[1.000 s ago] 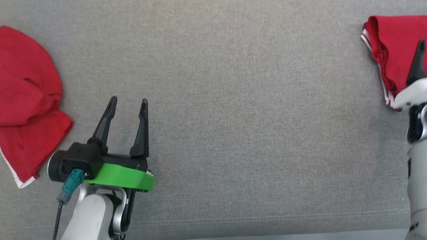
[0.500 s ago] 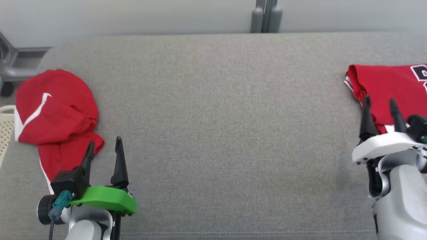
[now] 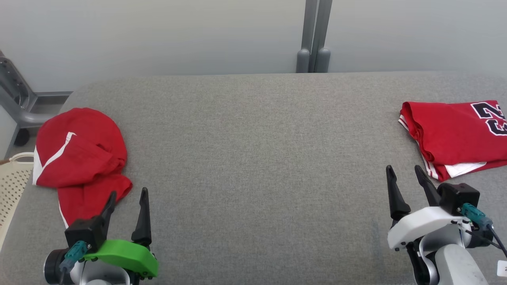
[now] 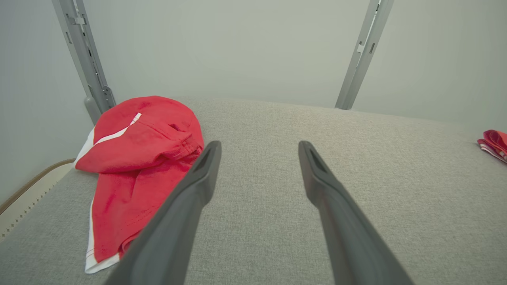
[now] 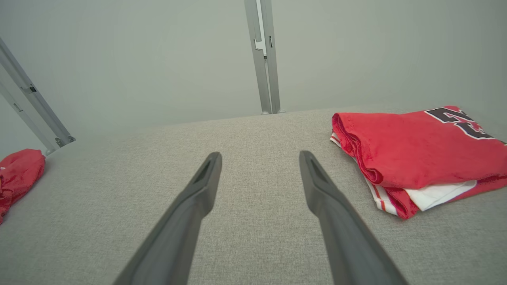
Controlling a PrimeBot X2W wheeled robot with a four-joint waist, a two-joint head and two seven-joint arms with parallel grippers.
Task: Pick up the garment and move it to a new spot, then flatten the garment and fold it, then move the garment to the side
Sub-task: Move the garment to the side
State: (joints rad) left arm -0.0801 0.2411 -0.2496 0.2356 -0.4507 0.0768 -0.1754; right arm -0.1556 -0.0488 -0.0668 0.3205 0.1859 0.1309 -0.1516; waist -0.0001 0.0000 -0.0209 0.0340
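A crumpled red garment with white trim lies at the left end of the grey padded table. It also shows in the left wrist view. My left gripper stands open and empty just before its near end, not touching it; the fingers are spread wide in its wrist view. A folded red jersey with dark numerals lies at the right end, plain in the right wrist view. My right gripper is open and empty, a little short of the jersey's near left corner.
A cream perforated basket sits beyond the table's left edge. Grey metal posts rise behind the far edge against a pale wall. A slanted grey frame leg stands at the far left. The table's middle is bare grey fabric.
The head camera has tilted up, so the whole picture shifted down. My right gripper has drawn back off the folded jersey. My left gripper now sits closer to the crumpled garment.
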